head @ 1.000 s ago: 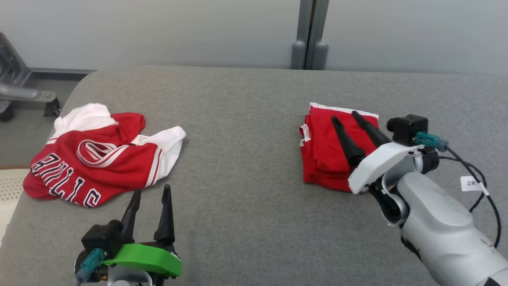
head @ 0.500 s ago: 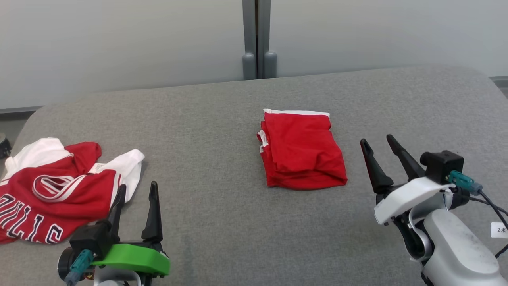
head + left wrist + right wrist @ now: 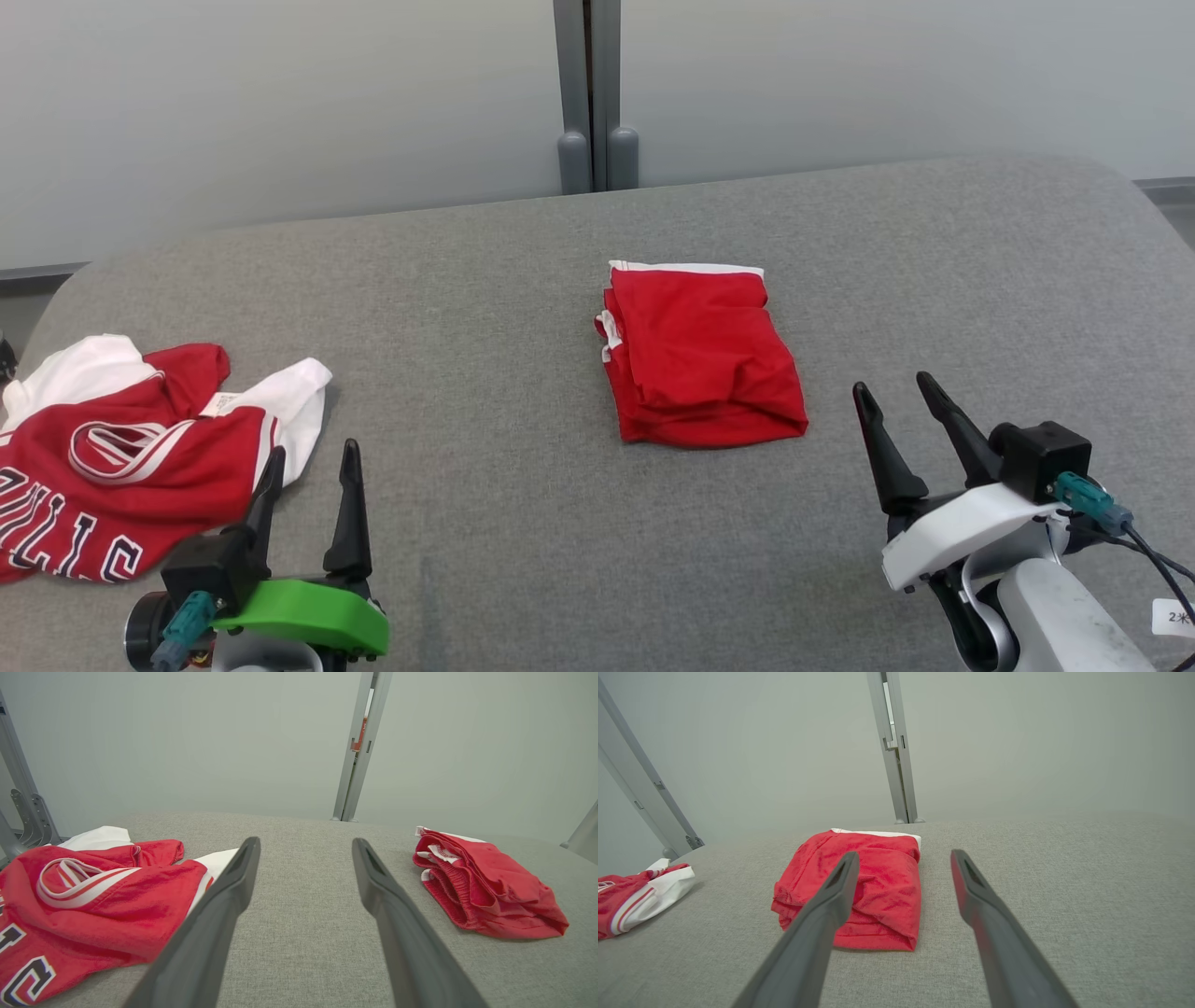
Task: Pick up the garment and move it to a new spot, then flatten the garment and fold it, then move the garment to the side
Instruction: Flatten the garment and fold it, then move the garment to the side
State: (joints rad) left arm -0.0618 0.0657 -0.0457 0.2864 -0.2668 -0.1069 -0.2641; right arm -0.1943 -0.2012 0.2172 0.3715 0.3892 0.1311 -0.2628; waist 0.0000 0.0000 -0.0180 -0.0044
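The garment [image 3: 705, 359], red with a white band, lies folded in a compact rectangle in the middle of the grey table [image 3: 523, 541]. It also shows at the right in the left wrist view [image 3: 486, 886] and just ahead in the right wrist view [image 3: 887, 891]. My right gripper [image 3: 892, 383] [image 3: 905, 853] is open and empty, off the garment's near right corner and apart from it. At the near left my left gripper [image 3: 314, 450] [image 3: 304, 841] stands open and empty beside a crumpled jersey.
The crumpled red and white jersey [image 3: 112, 457] [image 3: 84, 896] [image 3: 640, 891] with dark lettering lies at the table's left edge, close to my left fingers. A grey post [image 3: 588, 93] rises against the pale wall behind the table. Bare grey cloth separates the two garments.
My right gripper has pulled back off the folded garment toward the near right, its jaws wider. The head camera has turned, shifting the whole picture. The garment stays put.
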